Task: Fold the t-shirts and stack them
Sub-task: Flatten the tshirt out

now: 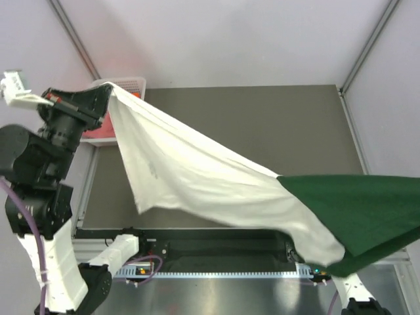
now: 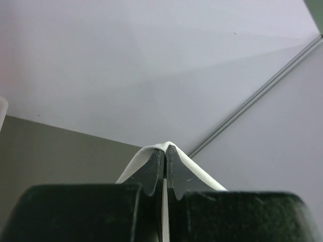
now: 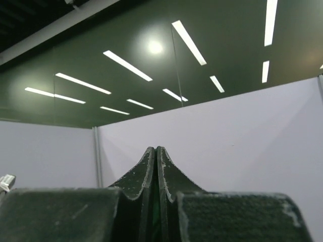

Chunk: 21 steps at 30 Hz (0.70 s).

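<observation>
The white t-shirt (image 1: pixel 197 170) with its dark green part (image 1: pixel 354 210) hangs stretched in the air across the table, from upper left to lower right. My left gripper (image 1: pixel 108 88) is raised at the far left and is shut on a white edge of the shirt. In the left wrist view the white cloth (image 2: pixel 202 174) wraps over the closed left gripper (image 2: pixel 165 147). My right gripper (image 3: pixel 156 149) points up at the ceiling, jaws closed, with a green sliver of cloth (image 3: pixel 164 222) between them. In the top view it is out of frame or hidden past the green end.
A white lattice basket (image 1: pixel 134 82) holding orange and pink cloth (image 1: pixel 102 128) stands at the far left corner, just behind my left gripper. The olive-grey table (image 1: pixel 275 125) lies under the shirt. Grey partition walls surround the table.
</observation>
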Each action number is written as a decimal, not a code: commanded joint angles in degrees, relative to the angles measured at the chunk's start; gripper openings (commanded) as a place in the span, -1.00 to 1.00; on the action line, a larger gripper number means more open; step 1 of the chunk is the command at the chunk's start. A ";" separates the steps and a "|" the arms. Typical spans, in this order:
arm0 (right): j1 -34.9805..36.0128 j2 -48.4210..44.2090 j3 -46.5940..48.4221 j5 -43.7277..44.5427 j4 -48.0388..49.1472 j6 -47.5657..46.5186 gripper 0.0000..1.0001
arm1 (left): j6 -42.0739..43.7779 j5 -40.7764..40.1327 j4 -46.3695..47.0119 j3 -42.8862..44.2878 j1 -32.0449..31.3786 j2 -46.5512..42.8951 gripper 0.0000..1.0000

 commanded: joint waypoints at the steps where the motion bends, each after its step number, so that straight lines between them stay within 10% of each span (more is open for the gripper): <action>1: 0.00 8.71 1.53 2.76 -2.16 -0.52 -1.00 | -3.53 0.51 -3.66 1.59 0.14 8.07 -1.00; 13: 0.00 33.66 -7.35 -3.02 0.83 5.89 -1.00 | -5.47 -0.64 8.56 -3.69 0.23 27.48 -1.00; 21: -10.97 57.84 22.58 -20.42 2.48 19.06 -1.00 | -8.19 5.34 11.37 24.86 1.72 43.66 -1.00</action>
